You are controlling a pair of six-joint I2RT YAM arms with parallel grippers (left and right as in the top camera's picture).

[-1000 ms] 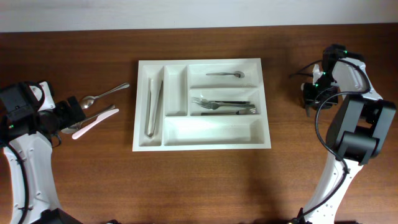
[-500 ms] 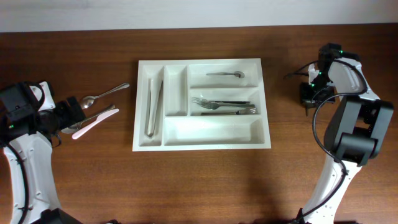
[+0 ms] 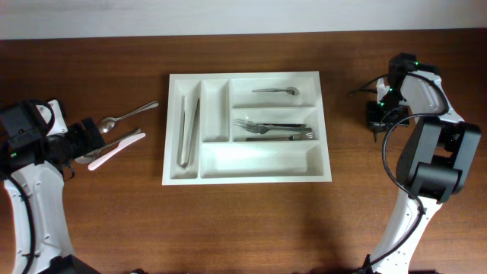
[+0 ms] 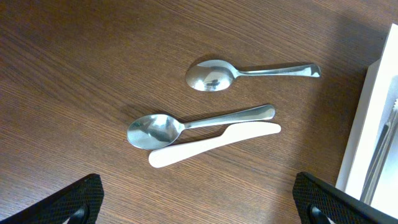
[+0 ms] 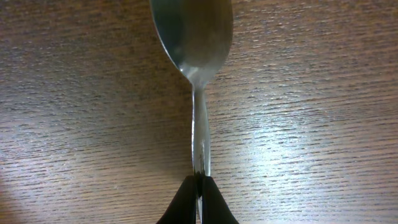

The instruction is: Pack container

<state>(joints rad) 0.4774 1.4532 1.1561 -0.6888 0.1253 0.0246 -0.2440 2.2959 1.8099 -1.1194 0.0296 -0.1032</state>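
The container, a white cutlery tray (image 3: 247, 180), lies mid-table; its edge shows in the left wrist view (image 4: 373, 124). It holds tongs (image 3: 187, 129) in a narrow compartment, a spoon (image 3: 275, 90) in the top long one and forks (image 3: 274, 129) in the middle one. My left gripper (image 3: 90, 141) (image 4: 199, 208) is open and empty, just short of two metal spoons (image 4: 249, 70) (image 4: 199, 122) and a white plastic knife (image 4: 214, 143) lying on the table. My right gripper (image 3: 378, 116) (image 5: 199, 193) is shut on the handle of a metal spoon (image 5: 193, 37), low over the wood right of the tray.
The bottom long compartment (image 3: 259, 160) and the second narrow compartment (image 3: 215, 110) hold nothing. The loose cutlery lies between my left gripper and the tray's left wall. The table is dark wood (image 3: 243, 228).
My right gripper has closed on the spoon, moving only slightly. The left arm and the loose cutlery have not moved.
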